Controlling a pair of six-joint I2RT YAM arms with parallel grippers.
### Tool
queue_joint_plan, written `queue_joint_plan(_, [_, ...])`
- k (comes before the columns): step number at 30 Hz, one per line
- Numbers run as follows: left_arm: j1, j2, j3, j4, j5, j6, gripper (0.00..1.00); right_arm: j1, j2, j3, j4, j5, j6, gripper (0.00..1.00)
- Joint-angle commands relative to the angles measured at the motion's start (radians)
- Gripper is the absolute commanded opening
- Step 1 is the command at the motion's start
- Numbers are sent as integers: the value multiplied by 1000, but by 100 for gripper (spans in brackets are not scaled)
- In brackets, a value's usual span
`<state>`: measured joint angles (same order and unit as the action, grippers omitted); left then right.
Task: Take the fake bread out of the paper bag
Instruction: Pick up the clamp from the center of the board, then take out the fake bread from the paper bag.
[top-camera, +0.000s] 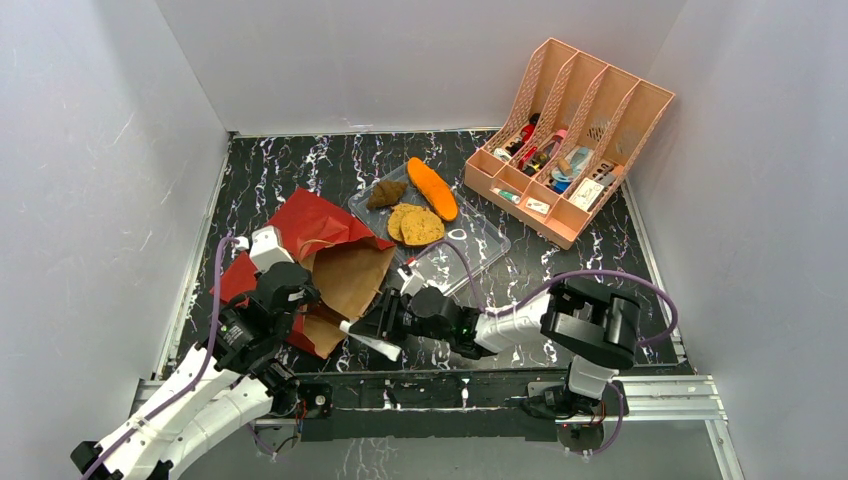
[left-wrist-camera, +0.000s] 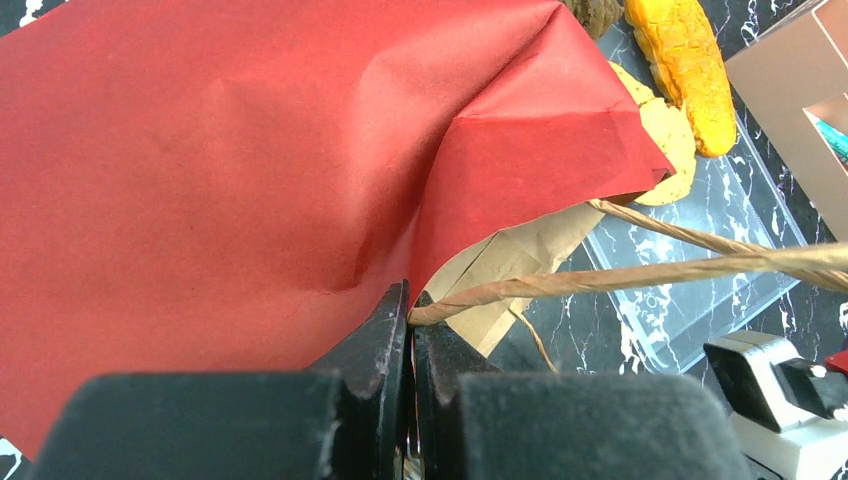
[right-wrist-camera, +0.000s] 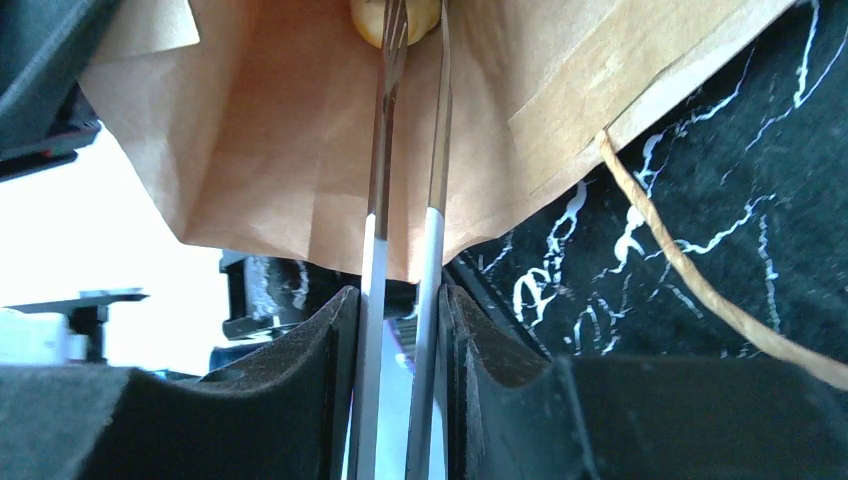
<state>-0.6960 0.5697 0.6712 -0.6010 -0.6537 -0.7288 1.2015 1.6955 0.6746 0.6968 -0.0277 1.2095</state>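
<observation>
The left claw is clenched on the twisted handle of the paper bag, at the bottom middle of the left wrist view. The red bag is laid on its side on the desk, left of the middle in the top view, with its brown mouth turned to the right.

The right claw is clamped around a pair of metal tongs. The tongs are pushed into the bag's mouth. A yellowish piece is seen at their tips, at the top edge of the right wrist view. It is judged to be fake bread, but so little is shown that a firm pinch cannot be told.

An orange loaf, two tan round pieces and a dark lump are laid in a clear tray, up and right of the bag.

The piece could be dropped if the tongs are pulled out fast, because the tips are thin and smooth. The bag could be dragged along or torn if paper is caught by the tongs. The handle could be ripped if it is pulled hard.

No writing can be read. Labels in the pink rack at the upper right are too small.
</observation>
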Motion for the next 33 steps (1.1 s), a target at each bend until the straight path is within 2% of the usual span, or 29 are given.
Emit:
queue_joint_plan(1, [-5,-15,-3,4,0,3,0,-6,15,-26,211,0,221,19])
queue_joint_plan(11, [-5,-32,4,-1,12,15,0,-6,117,-50,336,18,426,20])
queue_joint_plan(19, [-5,-32,27,5,55,41,0,-15,105,-34,280,69,458,25])
queue_joint_plan(33, [-5,-49,56,-9,96,56,0,-18,154,11,339,44,560,32])
